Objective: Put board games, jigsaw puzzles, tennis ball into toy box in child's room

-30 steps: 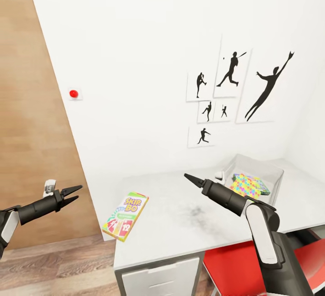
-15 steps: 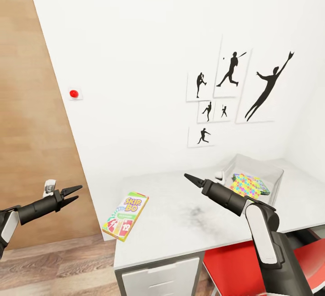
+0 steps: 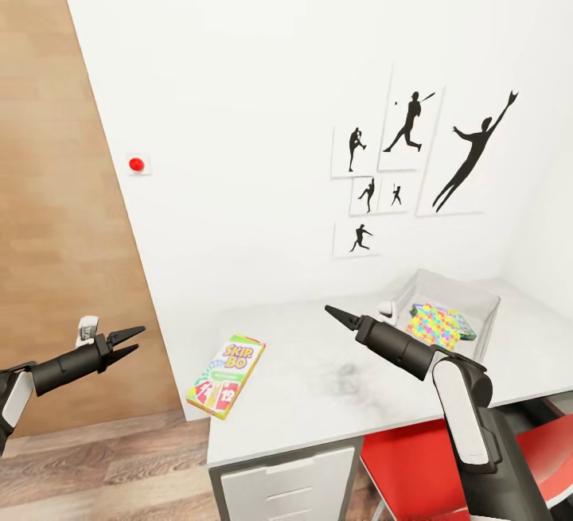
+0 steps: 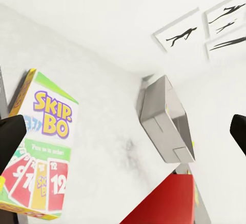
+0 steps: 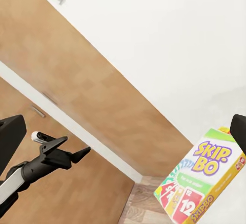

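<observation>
Pale table (image 3: pixel 318 417) carries the Skip-Bo box (image 3: pixel 227 366), long axis pointing away, between the spread left gripper (image 3: pixel 135 340) and nearer, open right gripper (image 3: pixel 330 312).

The SKIP-BO box (image 3: pixel 226 377) is yellow and green with red cards printed on it, near the pale grey table's (image 3: pixel 318 410) left edge. A jigsaw puzzle (image 3: pixel 440 324) is multicoloured in the grey toy box (image 3: pixel 485 302). Black silhouette posters (image 3: pixel 414 163) hang on the white wall; a red chair (image 3: pixel 406 465) sits under the table.
</observation>
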